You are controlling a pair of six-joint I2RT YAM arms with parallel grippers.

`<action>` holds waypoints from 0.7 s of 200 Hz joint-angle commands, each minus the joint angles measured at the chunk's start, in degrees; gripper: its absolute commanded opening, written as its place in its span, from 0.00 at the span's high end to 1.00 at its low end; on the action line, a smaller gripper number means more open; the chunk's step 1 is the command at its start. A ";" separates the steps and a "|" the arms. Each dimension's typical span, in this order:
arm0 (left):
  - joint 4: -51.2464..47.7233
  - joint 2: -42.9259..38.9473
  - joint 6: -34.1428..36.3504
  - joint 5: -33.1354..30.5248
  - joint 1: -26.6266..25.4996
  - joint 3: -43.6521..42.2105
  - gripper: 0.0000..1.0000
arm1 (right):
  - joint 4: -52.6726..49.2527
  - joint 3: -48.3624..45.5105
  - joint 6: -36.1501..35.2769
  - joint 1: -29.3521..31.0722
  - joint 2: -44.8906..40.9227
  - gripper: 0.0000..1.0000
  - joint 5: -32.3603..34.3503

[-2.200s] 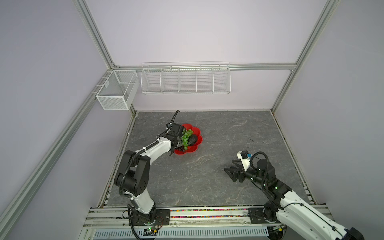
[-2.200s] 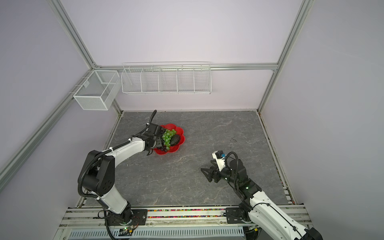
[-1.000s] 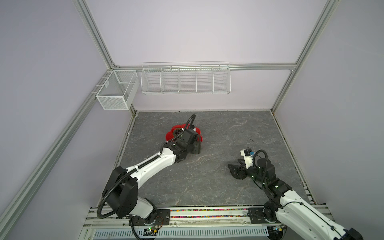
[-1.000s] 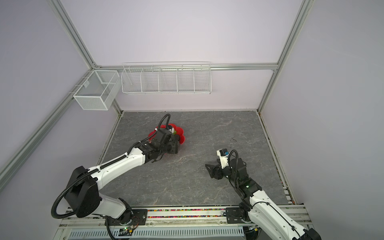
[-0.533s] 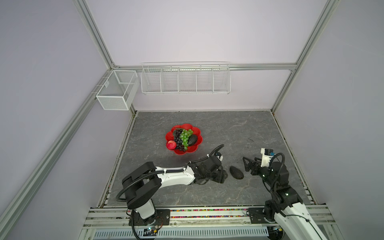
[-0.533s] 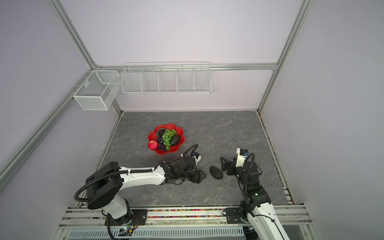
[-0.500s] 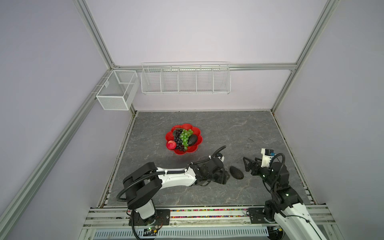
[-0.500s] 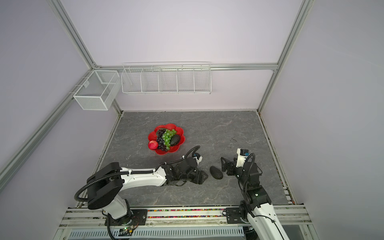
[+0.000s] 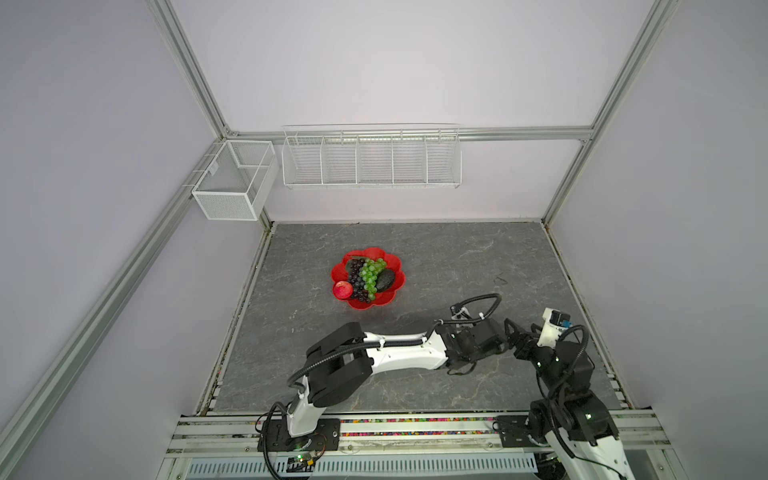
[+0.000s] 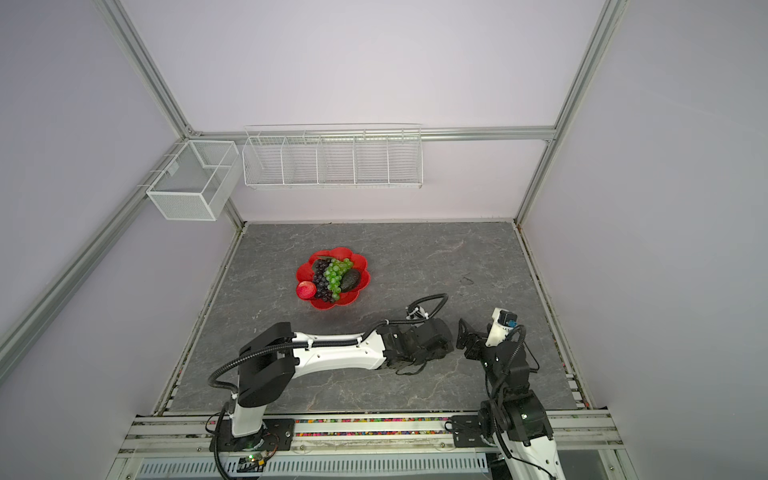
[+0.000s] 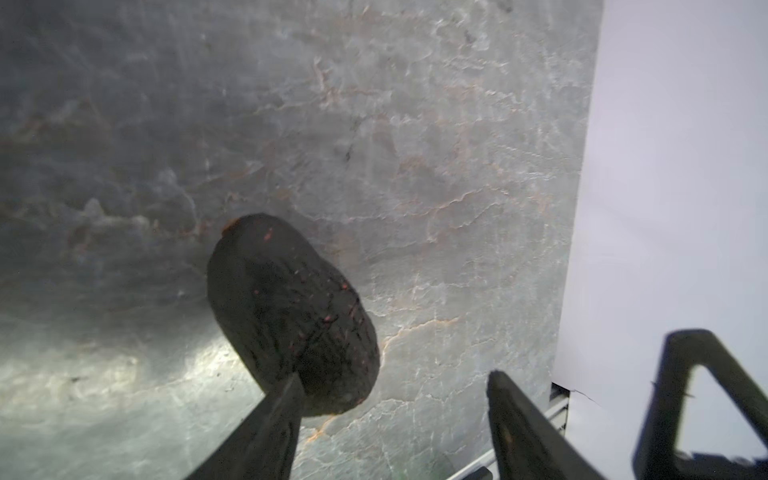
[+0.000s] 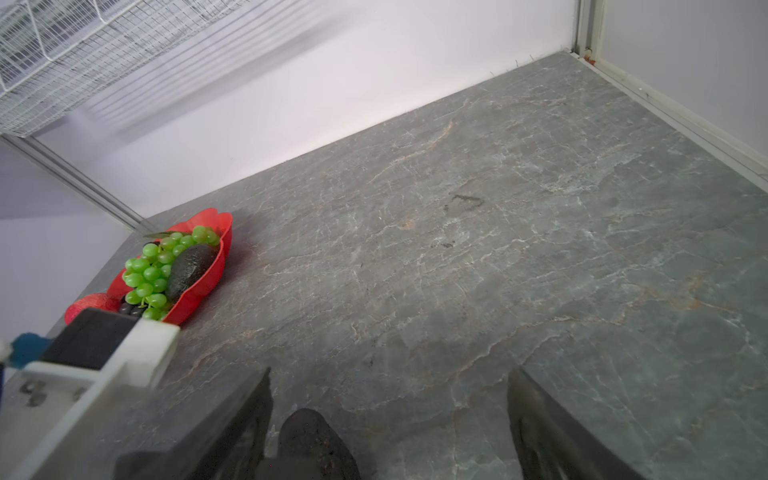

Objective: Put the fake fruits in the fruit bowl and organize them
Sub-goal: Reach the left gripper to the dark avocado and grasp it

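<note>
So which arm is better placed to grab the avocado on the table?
Probably left: the avocado lies outside the open right gripper, which is higher and tilted away, while the open left gripper sits off-centre, one finger overlapping it.

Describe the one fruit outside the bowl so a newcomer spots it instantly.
On the grey marbled table, go to the near right area where the left gripper hangs open. At its fingertips a dark pebbly avocado lies on bare stone. Unlike the twin avocado, it sits outside the red flower-shaped bowl.

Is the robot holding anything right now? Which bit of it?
Nothing. The avocado lies on the table, and the left gripper and right gripper are both open near it, fingers not squeezing it.
</note>
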 commanded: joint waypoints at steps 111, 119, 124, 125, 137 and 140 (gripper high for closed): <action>-15.52 8.39 -8.89 -2.74 3.53 9.39 0.30 | -1.39 -0.09 0.82 -0.32 -1.13 0.11 0.79; -16.70 9.39 -7.99 -2.72 3.64 10.71 0.30 | -1.32 -0.04 0.72 -0.37 -0.82 0.11 0.60; -17.75 10.08 -7.78 -2.87 3.64 11.64 0.30 | -1.30 -0.05 0.73 -0.31 -0.61 0.11 0.56; -17.95 10.21 -7.67 -2.89 3.64 11.74 0.30 | -1.30 -0.09 0.77 -0.27 -0.59 0.11 0.58; -18.27 11.43 -7.19 -2.37 3.72 12.45 0.31 | -1.10 0.04 0.63 -0.29 -0.35 0.11 0.52; -18.19 11.63 -7.33 -2.11 3.73 12.46 0.32 | -1.12 0.04 0.62 -0.36 -0.24 0.11 0.43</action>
